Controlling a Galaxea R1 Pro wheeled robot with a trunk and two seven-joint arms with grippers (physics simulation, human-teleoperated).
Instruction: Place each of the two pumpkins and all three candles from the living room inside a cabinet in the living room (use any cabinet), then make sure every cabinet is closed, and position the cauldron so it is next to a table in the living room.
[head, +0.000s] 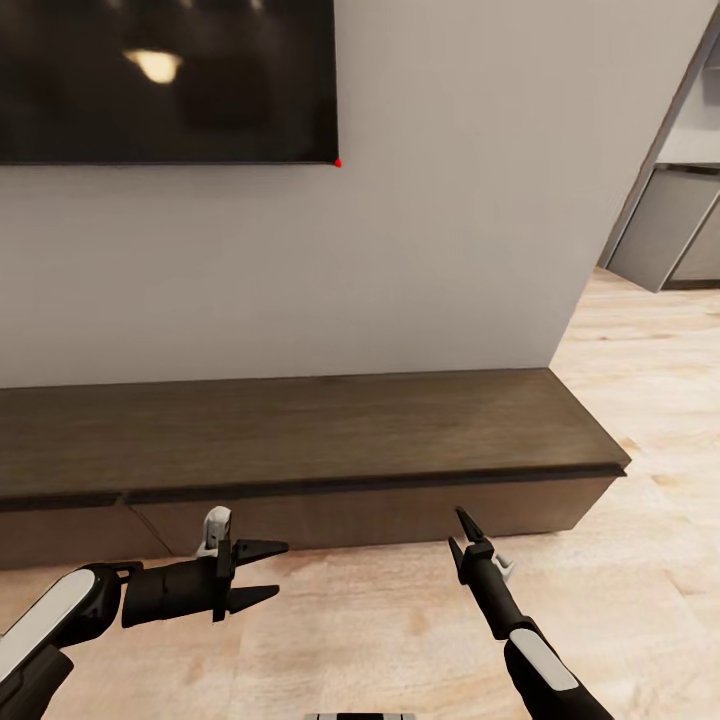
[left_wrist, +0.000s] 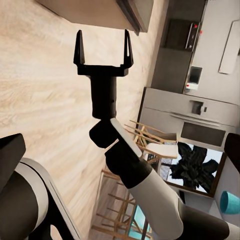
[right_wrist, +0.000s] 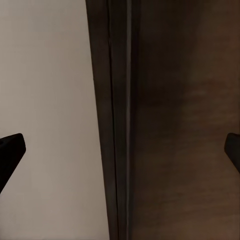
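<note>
We are holding the left gripper (head: 268, 573) with its jaws spread and nothing between them, pointing sideways toward the right gripper (head: 462, 530), which is also standing open and empty, fingers aimed at the cabinet (head: 300, 430). In the left wrist view the right gripper (left_wrist: 103, 49) is showing both prongs wide apart over the wood floor (head: 400, 620). The long dark brown cabinet is sitting just ahead of both grippers against the pale wall (head: 450, 200), its drawer fronts flush. A dark screen (head: 160, 80) is hanging above on the wall.
</note>
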